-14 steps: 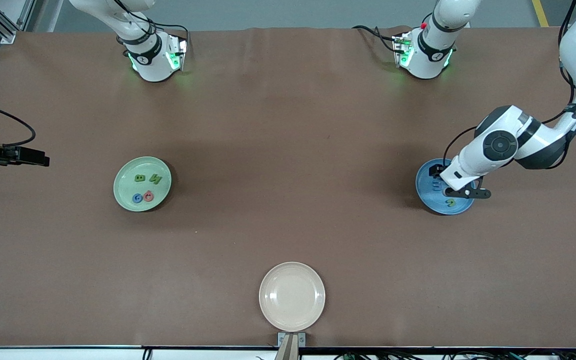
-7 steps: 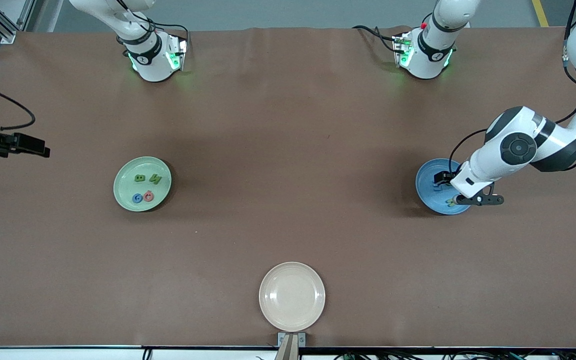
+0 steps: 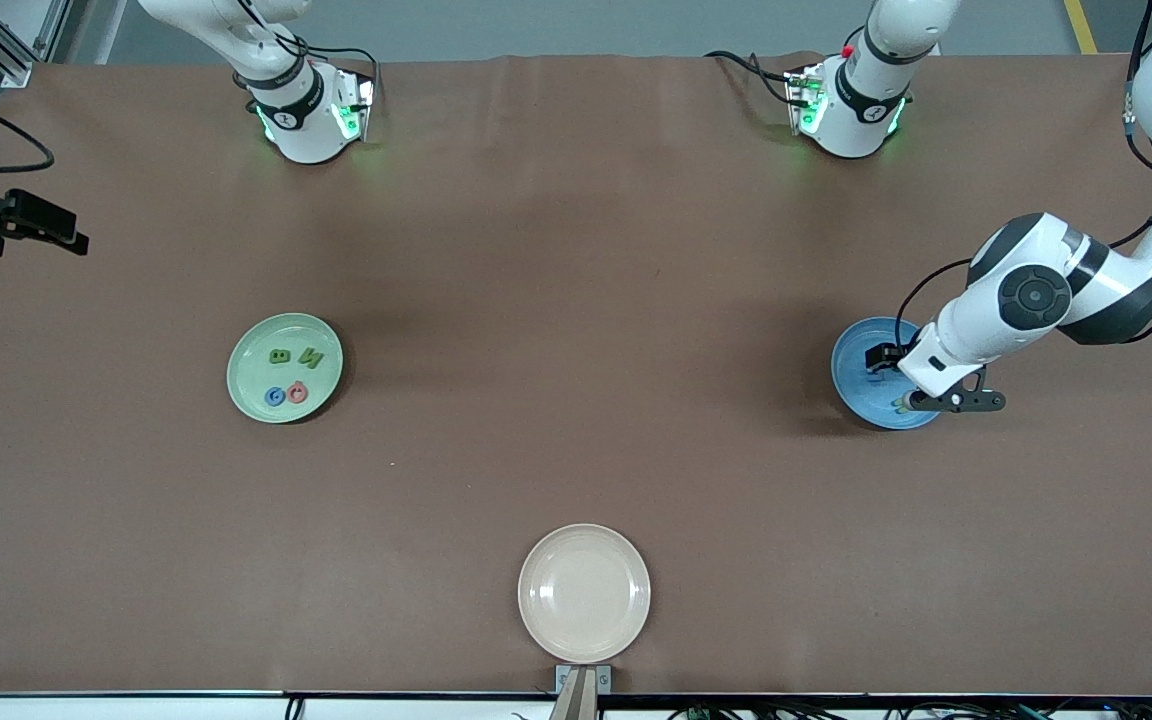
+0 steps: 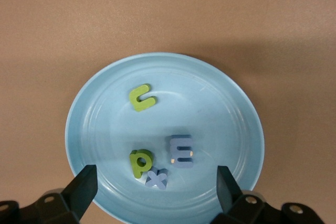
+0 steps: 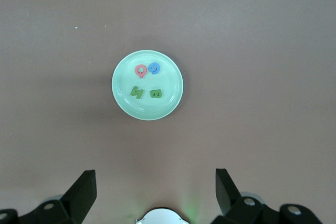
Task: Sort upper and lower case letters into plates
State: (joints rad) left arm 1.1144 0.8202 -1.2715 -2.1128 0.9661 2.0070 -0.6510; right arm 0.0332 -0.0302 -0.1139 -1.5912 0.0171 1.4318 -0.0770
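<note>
The pale green plate (image 3: 248, 345) (image 5: 173, 85) lies toward the right arm's end. It holds a green B (image 3: 279, 356) (image 5: 156, 94), a green N (image 3: 310, 358) (image 5: 137, 92), a blue G (image 3: 275, 397) (image 5: 154, 68) and a pink Q (image 3: 297, 392) (image 5: 141, 70). The blue plate (image 3: 851, 385) (image 4: 105, 77) lies toward the left arm's end. In it are a green u (image 4: 142, 98), a green p (image 4: 140, 162), a blue x (image 4: 156, 178) and a blue m (image 4: 181, 150). My left gripper (image 3: 921, 385) (image 4: 156, 192) hangs open and empty over this plate. My right gripper (image 3: 36, 225) (image 5: 155, 192) is open, empty and high over the table's edge.
A cream-beige plate (image 3: 584, 593) with nothing in it sits at the table's edge nearest the front camera. The two arm bases (image 3: 306, 110) (image 3: 851, 110) stand along the edge farthest from that camera. Brown tabletop (image 3: 576, 350) spreads between the plates.
My right gripper has drawn away from the front camera along the table's end. My left gripper shifted a little toward the left arm's end over the blue plate, then held still.
</note>
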